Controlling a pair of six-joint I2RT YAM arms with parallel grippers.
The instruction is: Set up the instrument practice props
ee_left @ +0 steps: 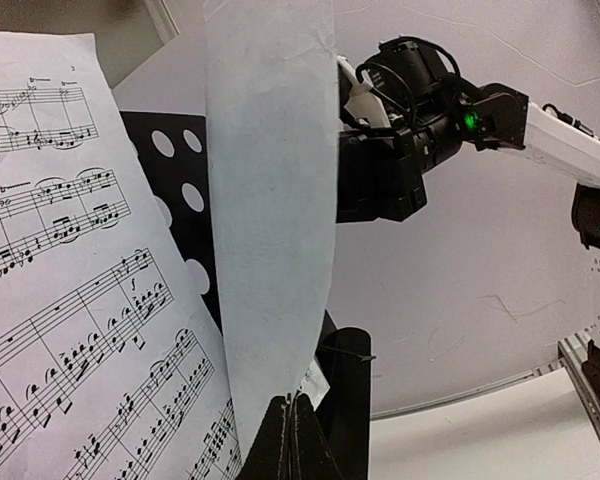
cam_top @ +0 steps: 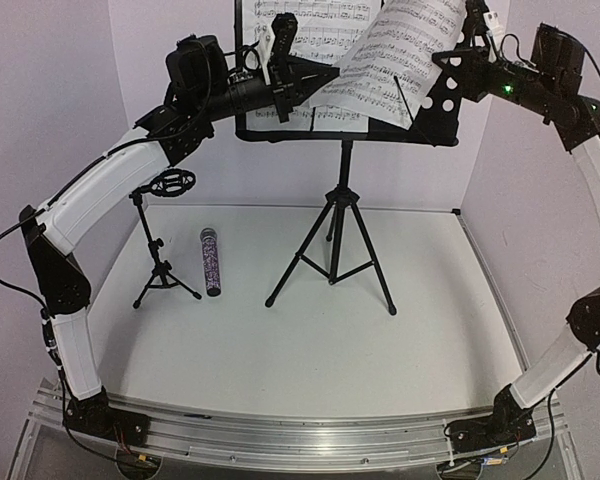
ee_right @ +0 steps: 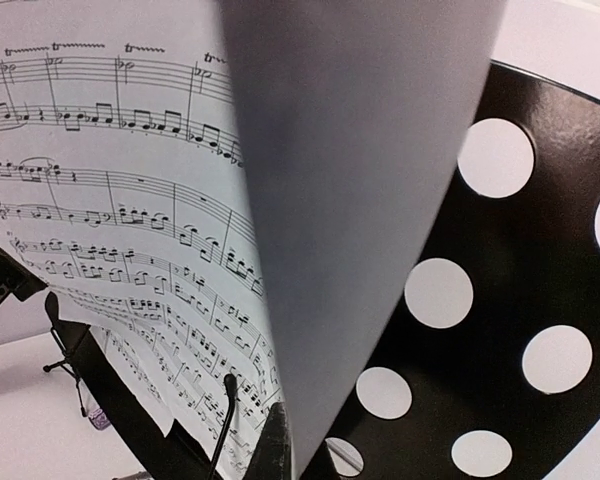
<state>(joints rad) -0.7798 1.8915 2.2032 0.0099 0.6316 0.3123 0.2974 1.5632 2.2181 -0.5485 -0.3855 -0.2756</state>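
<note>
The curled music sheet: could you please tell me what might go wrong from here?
The curled sheet bows away from the perforated desk; released now, it may slide off. The left gripper pinches its edge, so pulling could crease it. A bump at the desk might tip the tall music stand.

Your white worktop [cam_top: 310, 340] carries three things: the small black mic stand [cam_top: 161, 270] on its tripod feet at the left, the glittery microphone [cam_top: 211, 262] standing upright just right of it, and the music stand [cam_top: 344, 170] on its tripod near the middle. The microphone seems to touch neither stand.
</note>
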